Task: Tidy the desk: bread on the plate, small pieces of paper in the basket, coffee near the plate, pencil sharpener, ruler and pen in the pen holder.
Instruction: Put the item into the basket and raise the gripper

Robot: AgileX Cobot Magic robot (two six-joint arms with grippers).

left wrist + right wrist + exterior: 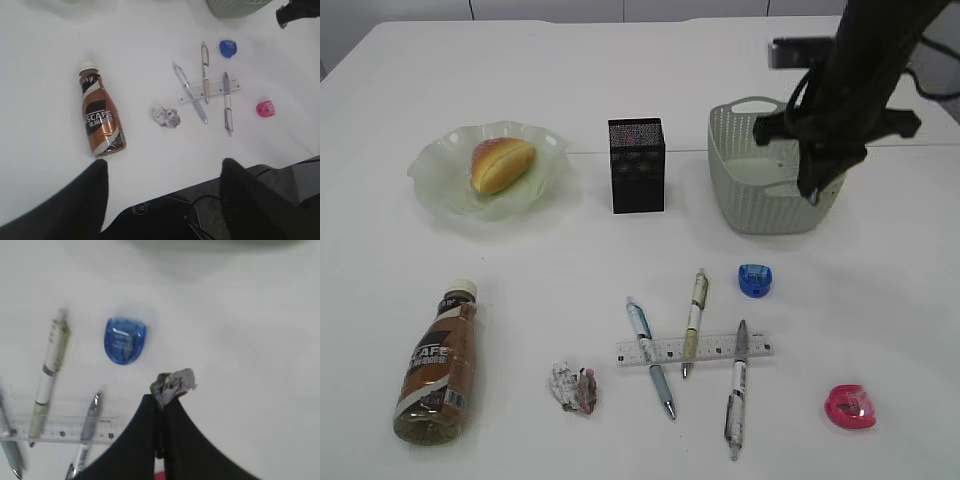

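My right gripper point(161, 399) is shut on a crumpled piece of paper point(175, 384) and holds it in the air by the front of the grey basket point(750, 205). A second crumpled paper point(573, 387) lies at the front. The bread point(502, 163) is on the glass plate point(440, 185). The coffee bottle point(438, 365) lies on its side at the front left. Three pens point(650, 355) lie across a clear ruler point(710, 349). A blue sharpener point(756, 280) and a pink sharpener point(850, 406) lie nearby. The black pen holder point(637, 165) stands mid-table. My left gripper point(165, 172) is open and empty above the table's front edge.
The right arm point(850, 90) hangs over the basket's right side. The table's front edge point(200, 177) and dark robot base show below the left gripper. The left arm is out of the exterior view.
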